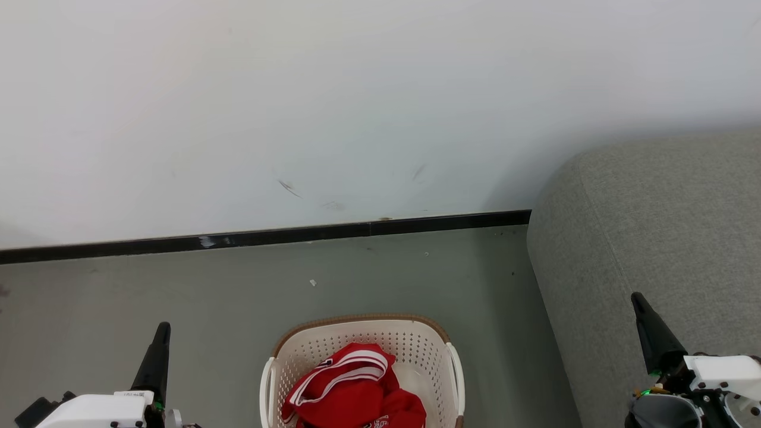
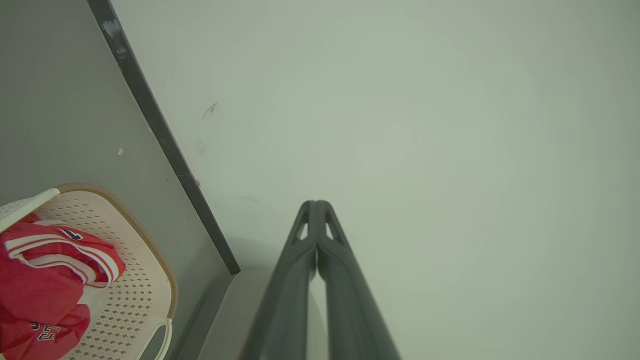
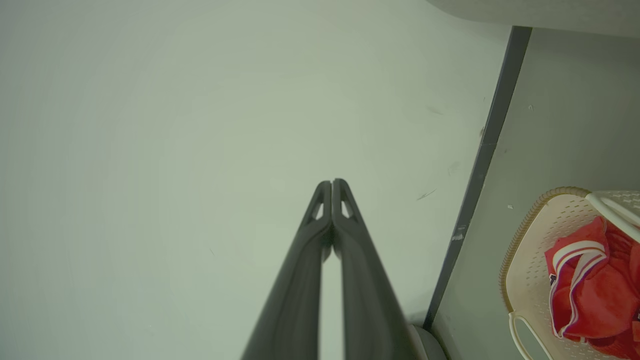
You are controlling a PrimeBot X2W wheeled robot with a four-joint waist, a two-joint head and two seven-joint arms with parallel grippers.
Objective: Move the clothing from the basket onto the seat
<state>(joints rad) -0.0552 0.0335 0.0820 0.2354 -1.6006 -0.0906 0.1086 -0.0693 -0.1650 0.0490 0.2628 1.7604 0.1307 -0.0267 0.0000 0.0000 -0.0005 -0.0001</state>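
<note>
The red clothing (image 1: 357,386) with white stripes lies crumpled in the cream basket (image 1: 309,351), which stands on the floor at the bottom centre of the head view. In the left wrist view the clothing (image 2: 45,270) and the basket (image 2: 135,290) sit at the lower left; the right wrist view has the clothing (image 3: 595,290) and the basket (image 3: 530,270) at the lower right. The grey seat (image 1: 660,238) fills the right side. My left gripper (image 1: 162,330) (image 2: 316,205) is shut and empty, left of the basket. My right gripper (image 1: 637,298) (image 3: 332,184) is shut and empty, over the seat.
A white wall (image 1: 357,107) with a black skirting strip (image 1: 267,236) runs behind the basket. Grey floor (image 1: 178,285) lies between the wall and the basket. The seat's rounded corner stands close to the basket's right side.
</note>
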